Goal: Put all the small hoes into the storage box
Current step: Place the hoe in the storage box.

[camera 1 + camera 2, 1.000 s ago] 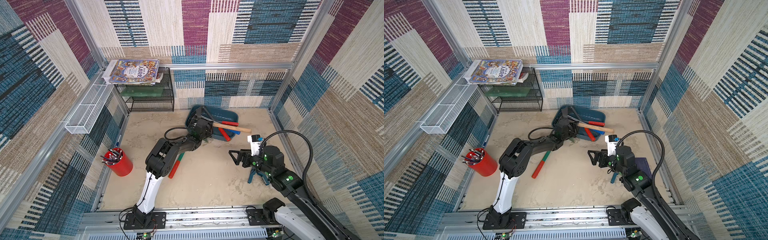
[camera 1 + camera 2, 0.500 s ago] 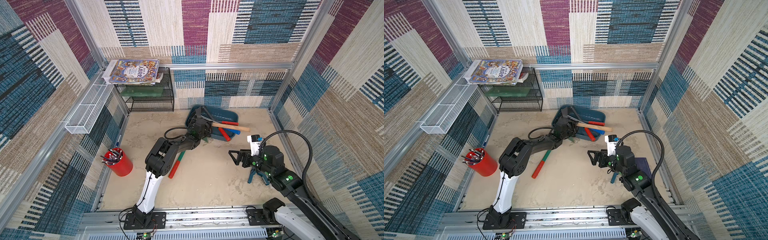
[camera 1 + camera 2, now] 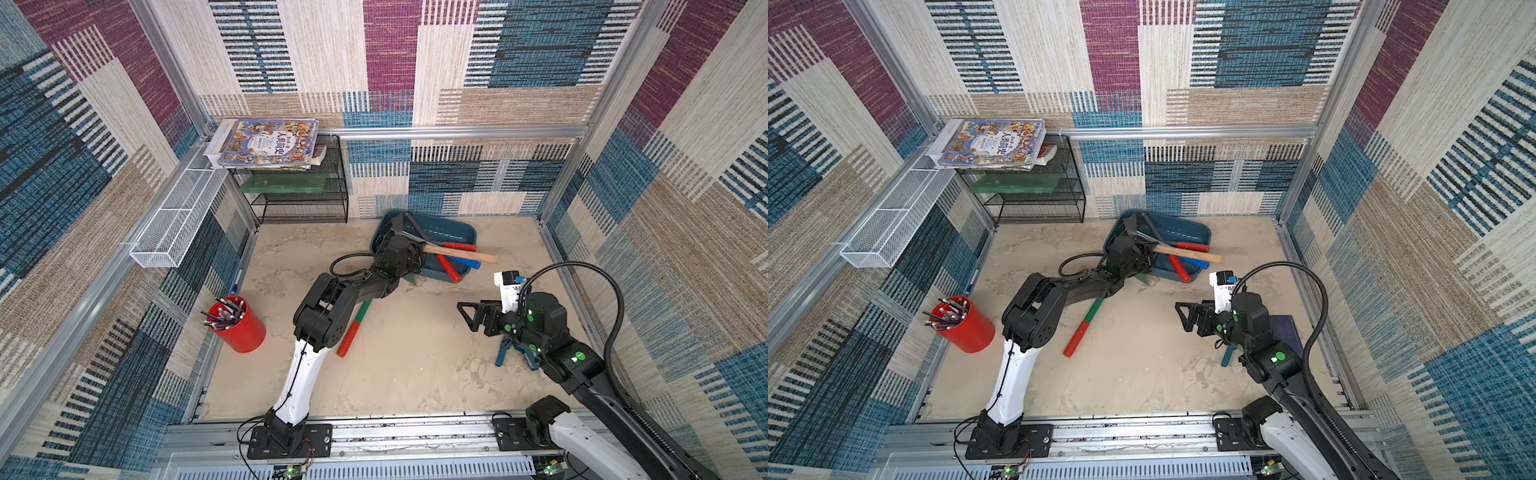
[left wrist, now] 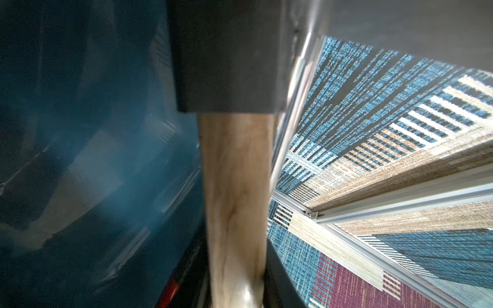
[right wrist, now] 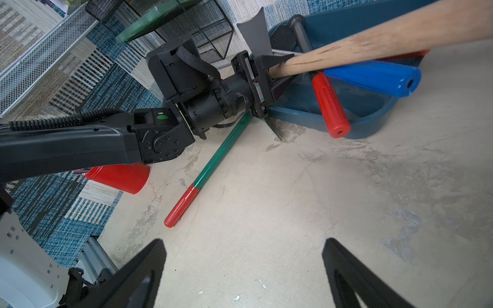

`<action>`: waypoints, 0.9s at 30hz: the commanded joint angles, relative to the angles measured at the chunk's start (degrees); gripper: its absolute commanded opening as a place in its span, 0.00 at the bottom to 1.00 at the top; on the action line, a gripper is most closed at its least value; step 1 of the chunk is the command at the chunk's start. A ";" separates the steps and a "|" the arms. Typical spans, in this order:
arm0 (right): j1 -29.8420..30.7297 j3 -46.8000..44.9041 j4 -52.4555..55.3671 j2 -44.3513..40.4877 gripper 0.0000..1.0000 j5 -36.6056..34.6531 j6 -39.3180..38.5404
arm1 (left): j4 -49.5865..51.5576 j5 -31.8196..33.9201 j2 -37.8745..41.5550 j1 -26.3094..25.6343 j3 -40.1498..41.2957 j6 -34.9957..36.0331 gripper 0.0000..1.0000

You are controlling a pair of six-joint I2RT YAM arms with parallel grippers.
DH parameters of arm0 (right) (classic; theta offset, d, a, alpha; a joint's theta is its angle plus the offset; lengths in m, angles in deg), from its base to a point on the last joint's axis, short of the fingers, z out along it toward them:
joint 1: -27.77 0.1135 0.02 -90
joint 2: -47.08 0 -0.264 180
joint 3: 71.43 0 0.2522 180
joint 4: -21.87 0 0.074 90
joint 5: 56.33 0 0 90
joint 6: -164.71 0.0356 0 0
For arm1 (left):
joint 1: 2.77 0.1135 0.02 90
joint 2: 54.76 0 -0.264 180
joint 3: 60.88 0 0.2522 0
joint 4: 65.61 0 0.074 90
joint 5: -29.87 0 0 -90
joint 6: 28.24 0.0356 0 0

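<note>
Wood-handled small hoe (image 3: 461, 254) is pinched near its black head by the left gripper (image 5: 272, 71). Its handle crosses over the storage box (image 3: 451, 230) and juts past the rim. Right gripper (image 5: 244, 244) is spread, empty, above the table (image 3: 415, 374). In the box: two red handles (image 3: 459, 247), one blue handle (image 3: 467, 262). One green-and-red tool (image 3: 353, 328) lies under the left arm. One red cup (image 3: 241, 328) of pencils. One book (image 3: 268, 143) has a Chinese title, too small to read. Versus a second ago: hoe barely shifted.

left arm (image 3: 357, 291) extended — left fingers (image 5: 269, 62) clamped | right arm (image 3: 561, 353) bent — right fingers (image 5: 144, 269) apart
</note>
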 commanded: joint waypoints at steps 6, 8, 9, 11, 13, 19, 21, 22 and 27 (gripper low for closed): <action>-0.03 0.04 -0.92 0.18 0.96 0.72 -0.20 | 0.45 0.78 2.28 0.14 1.50 0.29 0.29; -0.05 -0.05 -0.92 0.12 0.96 0.77 -0.13 | 0.84 0.78 2.37 0.20 1.61 0.00 0.30; -0.02 -0.11 -0.95 0.10 0.96 0.66 -0.21 | 1.19 0.65 2.33 0.18 1.61 0.05 0.30; -0.03 -0.15 -0.83 0.00 0.96 0.66 -0.21 | 1.34 0.34 2.21 0.20 1.36 -0.13 0.31; 0.03 -0.22 -0.84 -0.11 0.96 0.70 -0.18 | 1.22 0.25 2.03 0.23 1.23 -0.52 0.32; 0.03 -0.45 -0.93 -0.19 0.96 0.66 -0.19 | 2.18 0.16 2.02 0.16 0.37 -0.34 0.35; -0.06 -0.40 -0.97 -0.18 0.96 0.58 -0.20 | 2.82 -0.10 1.93 0.14 0.00 -0.39 0.36; -0.02 -0.40 -0.96 -0.16 0.96 0.58 -0.19 | 2.83 -0.10 1.95 0.10 -0.10 -0.45 0.36; -0.02 -0.41 -1.01 -0.06 0.96 0.73 -0.20 | 4.83 -0.38 2.53 0.09 -0.32 -0.25 0.37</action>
